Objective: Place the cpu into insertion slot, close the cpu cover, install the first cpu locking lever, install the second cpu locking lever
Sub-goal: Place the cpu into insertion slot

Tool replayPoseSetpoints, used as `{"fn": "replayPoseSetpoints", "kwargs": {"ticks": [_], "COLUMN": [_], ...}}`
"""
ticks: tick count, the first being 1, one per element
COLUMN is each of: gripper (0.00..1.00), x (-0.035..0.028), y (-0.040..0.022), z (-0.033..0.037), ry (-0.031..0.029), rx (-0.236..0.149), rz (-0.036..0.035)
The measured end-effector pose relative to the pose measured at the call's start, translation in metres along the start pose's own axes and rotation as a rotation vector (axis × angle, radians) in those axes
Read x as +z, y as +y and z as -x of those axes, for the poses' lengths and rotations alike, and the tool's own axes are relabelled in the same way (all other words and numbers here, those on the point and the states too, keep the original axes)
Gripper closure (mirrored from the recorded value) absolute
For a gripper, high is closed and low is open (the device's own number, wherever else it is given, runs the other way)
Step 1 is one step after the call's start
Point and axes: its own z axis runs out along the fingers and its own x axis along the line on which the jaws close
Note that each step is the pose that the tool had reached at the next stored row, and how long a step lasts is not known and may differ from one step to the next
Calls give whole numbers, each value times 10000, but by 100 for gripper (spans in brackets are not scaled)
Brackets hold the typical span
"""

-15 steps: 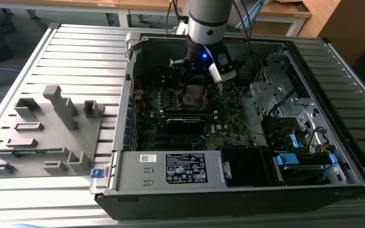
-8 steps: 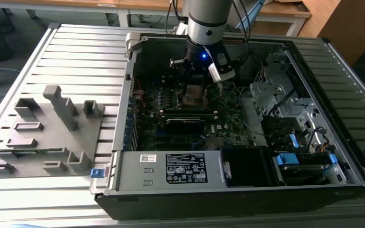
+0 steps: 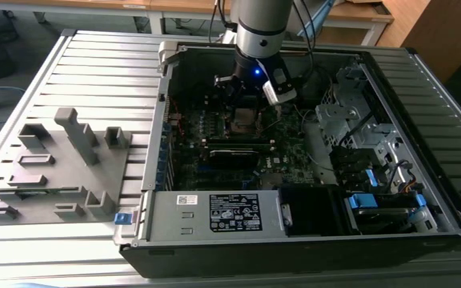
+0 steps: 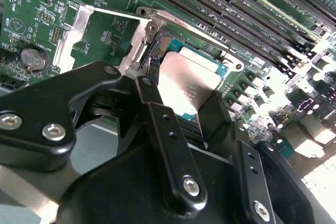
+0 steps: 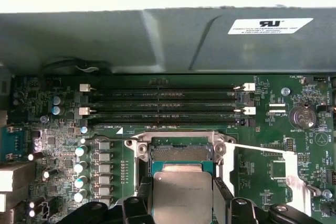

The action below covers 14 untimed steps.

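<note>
Closest to the lens in the second wrist view is the black hand [image 4: 184,93]. Its two fingers [image 4: 157,114] press against opposite edges of the cpu [image 4: 191,80], pinching the flat silver-grey chip between them. The chip hangs over the insertion slot [image 5: 181,153], the square socket with a shiny rim on the green motherboard [image 5: 273,124]. In the first wrist view, a strip of the slot's dark contact field shows past the chip's far edge. Whether the chip touches the socket or hovers just above it is hard to tell from these angles.

Beside the socket the cpu cover [image 4: 137,45], a shiny metal frame, stands swung open and clear of the slot. A thin wire locking lever [image 4: 115,12] is raised alongside it. Long black memory slots [image 5: 163,100] run side by side near the socket.

In the exterior view the arm [image 3: 259,24] reaches down into an open computer case [image 3: 156,156] lying on a slatted metal worktop [image 3: 94,54]. A grey parts fixture [image 3: 62,180] sits on the exterior view's left.

Judging from this, the first step, placing the cpu, is in hand; the cover and levers are not yet closed. Seating the chip calls for holding it level and square to the rim, lowering it gently so no contacts bend, and then letting go cleanly.
</note>
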Motion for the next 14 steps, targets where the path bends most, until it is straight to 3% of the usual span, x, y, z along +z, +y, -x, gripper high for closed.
{"fn": "replayPoseSetpoints", "kwargs": {"ticks": [14], "gripper": [46], "x": [24], "y": [-1], "z": [0], "ry": [1], "rx": [-29], "rz": [0]}}
